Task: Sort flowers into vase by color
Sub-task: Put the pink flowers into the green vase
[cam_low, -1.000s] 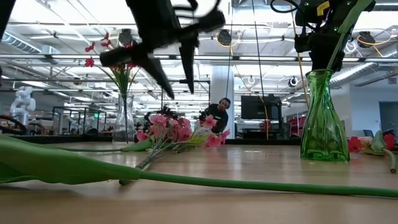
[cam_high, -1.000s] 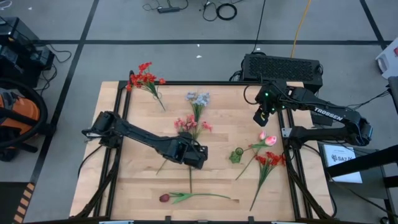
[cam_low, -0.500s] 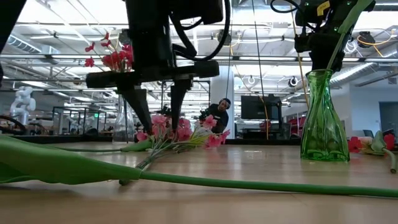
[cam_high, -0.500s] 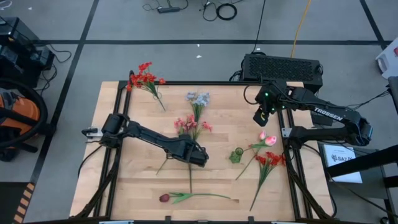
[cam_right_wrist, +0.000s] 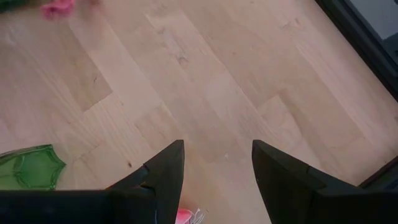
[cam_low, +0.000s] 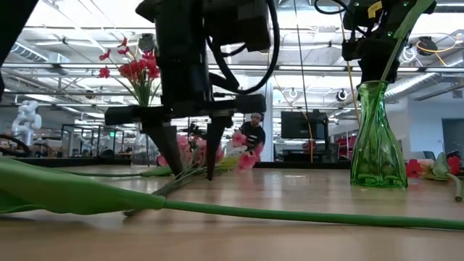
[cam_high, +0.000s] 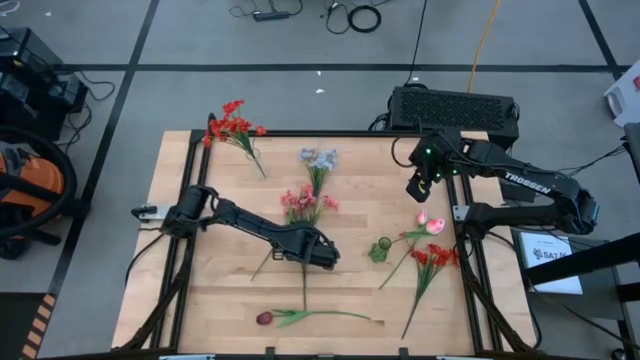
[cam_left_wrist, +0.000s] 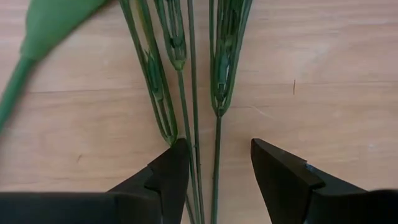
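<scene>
The pink blossoms (cam_high: pixel 305 203) lie mid-table with their thin green stems (cam_left_wrist: pixel 198 93) running toward the near edge. My left gripper (cam_high: pixel 320 254) points straight down over those stems. It is open, with one finger on each side of them (cam_left_wrist: pixel 214 146) and the fingertips down at the table (cam_low: pixel 192 172). My right gripper (cam_high: pixel 417 190) hangs open and empty at the far right, above bare wood (cam_right_wrist: pixel 217 146). A green glass vase (cam_high: pixel 380 250) stands right of centre. A pink blossom (cam_high: pixel 431 225) and a red cluster (cam_high: pixel 438 257) lie to its right.
A pale grey-blue bunch (cam_high: pixel 318 158) lies beyond the pink blossoms. A red cluster (cam_high: pixel 232 127) is at the far left corner; the low view shows it upright (cam_low: pixel 138 72). A dark red tulip (cam_high: pixel 264 318) lies along the near edge. A black box (cam_high: pixel 455 108) sits beyond the far right edge.
My left gripper has tipped from a slant to point straight down. It has dropped to the table over the pink flowers' stems and hardly moved sideways. The flowers lie as before.
</scene>
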